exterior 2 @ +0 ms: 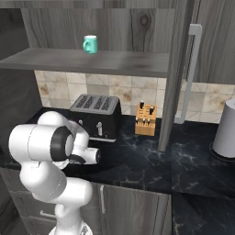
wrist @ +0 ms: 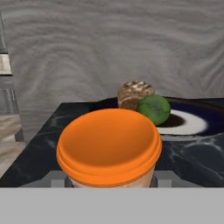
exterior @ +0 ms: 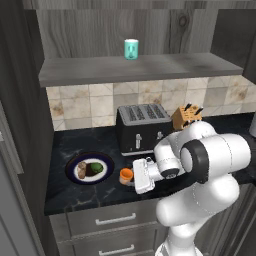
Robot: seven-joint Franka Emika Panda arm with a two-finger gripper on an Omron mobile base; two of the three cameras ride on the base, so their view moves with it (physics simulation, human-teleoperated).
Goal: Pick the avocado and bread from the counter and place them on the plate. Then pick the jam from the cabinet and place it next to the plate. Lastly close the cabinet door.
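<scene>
My gripper (exterior: 132,177) is shut on the jam (exterior: 126,175), a squat orange jar, low over the black counter (exterior: 75,197) just right of the plate (exterior: 73,163). In the hand view the jam's orange lid (wrist: 109,146) is close up and hides the fingertips. Behind it the plate (wrist: 205,117) carries the bread (wrist: 133,94) and the green avocado (wrist: 154,109). From the left base view the bread (exterior: 81,170) and avocado (exterior: 97,168) lie side by side on the plate. I cannot tell whether the jar touches the counter. The cabinet door (exterior 2: 176,73) stands open, edge-on, with its silver handle (exterior 2: 193,69).
A teal cup (exterior: 131,49) stands on the cabinet shelf (exterior: 150,67). A black toaster (exterior: 142,129) and a wooden knife block (exterior: 186,116) stand at the back of the counter. A white canister (exterior 2: 226,131) is at the far right. Grey drawers (exterior: 100,220) run below the counter's front edge.
</scene>
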